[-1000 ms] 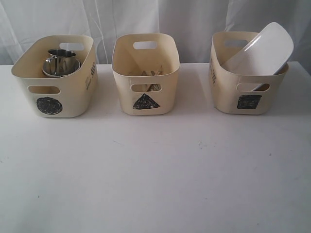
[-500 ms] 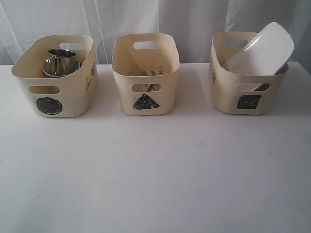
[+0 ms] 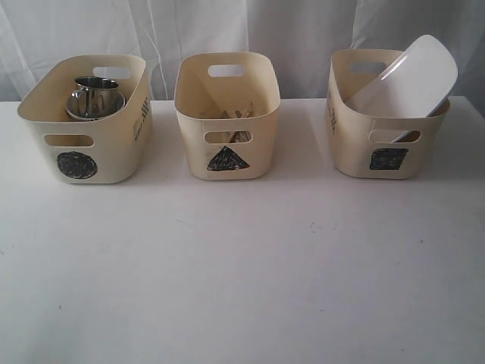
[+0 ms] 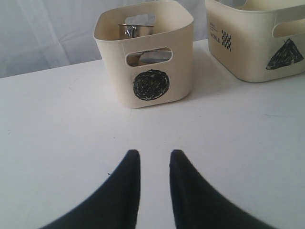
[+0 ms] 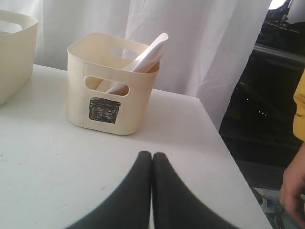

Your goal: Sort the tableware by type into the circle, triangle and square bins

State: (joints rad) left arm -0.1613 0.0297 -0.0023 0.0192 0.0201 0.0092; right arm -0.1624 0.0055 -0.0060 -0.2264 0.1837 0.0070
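Observation:
Three cream bins stand in a row at the back of the white table. The circle bin [image 3: 87,121] on the left holds a steel mug [image 3: 95,92] inside a steel bowl [image 3: 79,112]. Wooden chopsticks [image 3: 231,115] lie in the middle triangle bin [image 3: 227,114]. The large white plate [image 3: 409,80] leans out of the square bin [image 3: 383,117] on the right. Neither gripper shows in the exterior view. My left gripper [image 4: 152,155] is open and empty, well short of the circle bin [image 4: 147,57]. My right gripper [image 5: 152,155] is shut and empty, short of the square bin [image 5: 109,86].
A white curtain hangs behind the table. The table's right edge [image 5: 224,143] runs close beside my right gripper, with dark space beyond. A person's arm in yellow [image 5: 298,143] shows past that edge.

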